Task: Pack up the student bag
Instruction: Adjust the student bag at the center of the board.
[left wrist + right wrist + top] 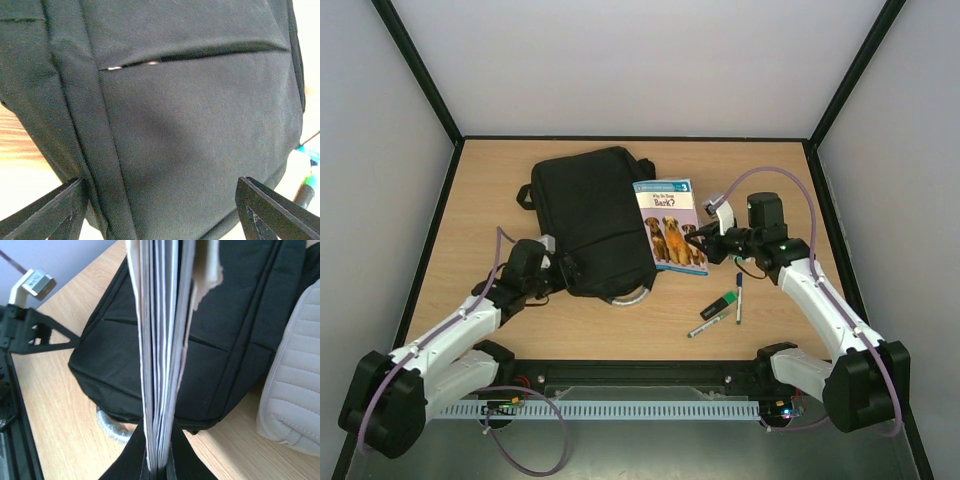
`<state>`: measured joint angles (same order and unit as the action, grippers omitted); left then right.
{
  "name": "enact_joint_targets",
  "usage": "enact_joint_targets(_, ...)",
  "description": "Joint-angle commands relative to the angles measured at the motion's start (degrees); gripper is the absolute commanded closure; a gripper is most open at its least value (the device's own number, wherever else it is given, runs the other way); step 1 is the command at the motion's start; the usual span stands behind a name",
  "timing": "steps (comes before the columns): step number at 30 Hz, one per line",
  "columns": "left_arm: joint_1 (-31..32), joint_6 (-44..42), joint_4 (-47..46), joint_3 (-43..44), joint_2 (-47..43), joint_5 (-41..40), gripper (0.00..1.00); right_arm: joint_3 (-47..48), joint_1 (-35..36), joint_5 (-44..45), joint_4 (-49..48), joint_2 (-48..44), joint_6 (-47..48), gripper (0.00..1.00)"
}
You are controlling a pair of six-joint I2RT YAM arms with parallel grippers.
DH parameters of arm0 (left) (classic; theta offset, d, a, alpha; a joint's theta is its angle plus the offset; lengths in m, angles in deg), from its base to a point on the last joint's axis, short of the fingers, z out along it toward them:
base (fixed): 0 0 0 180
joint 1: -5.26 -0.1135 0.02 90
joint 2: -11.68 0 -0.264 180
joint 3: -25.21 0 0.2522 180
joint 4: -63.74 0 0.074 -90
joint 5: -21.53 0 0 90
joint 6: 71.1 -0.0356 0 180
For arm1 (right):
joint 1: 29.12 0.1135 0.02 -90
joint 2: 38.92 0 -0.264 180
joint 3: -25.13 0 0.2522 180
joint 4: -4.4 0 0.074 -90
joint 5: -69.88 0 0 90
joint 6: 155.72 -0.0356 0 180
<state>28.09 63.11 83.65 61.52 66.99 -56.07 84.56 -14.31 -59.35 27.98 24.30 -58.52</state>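
The student bag (pixel 588 215) lies flat mid-table, a black backpack with its grey loop handle (pixel 632 297) toward the arms. My left gripper (pixel 568 270) is at the bag's near left corner. In the left wrist view it is open (pixel 160 212), with the black fabric (pixel 200 130) and a zip line (pixel 200 52) filling the space between the wide-set fingers (pixel 47 212). My right gripper (pixel 706 243) is shut on the right edge of a dog picture book (pixel 669 224), which leans over the bag's right side. The right wrist view shows the book edge-on (pixel 162 340) in my gripper (pixel 160 462), with the bag (pixel 235 315) behind.
A green highlighter (pixel 722 302), a dark pen (pixel 739 296) and another pen (pixel 706 325) lie on the wood right of the handle. A beige quilted pouch (pixel 295 390) shows at the right of the right wrist view. Black-framed walls bound the table.
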Motion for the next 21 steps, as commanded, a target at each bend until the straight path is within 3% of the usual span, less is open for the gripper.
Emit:
enact_joint_targets(1, 5.56, 0.62, 8.37, 5.39, -1.07, -0.14, 0.18, -0.01, -0.81, 1.75, -2.92, -1.01, -0.63, 0.99)
enact_joint_targets(5, 7.89, -0.17, 22.4, 13.27, 0.94, -1.67, 0.19, 0.04, -1.62, 2.11, -3.18, -1.08, -1.34, 0.99)
enact_joint_targets(12, 12.55, -9.25, 30.55, 24.13, 4.17, 5.1, 0.27, -0.01, -2.9, 2.31, -3.47, -1.08, -2.15, 0.99)
enact_joint_targets(21, 23.7, -27.31, 35.97, 35.82, 17.17, -10.98, 0.34, -0.13, -4.46, 1.7, -3.61, -2.09, -2.63, 0.99)
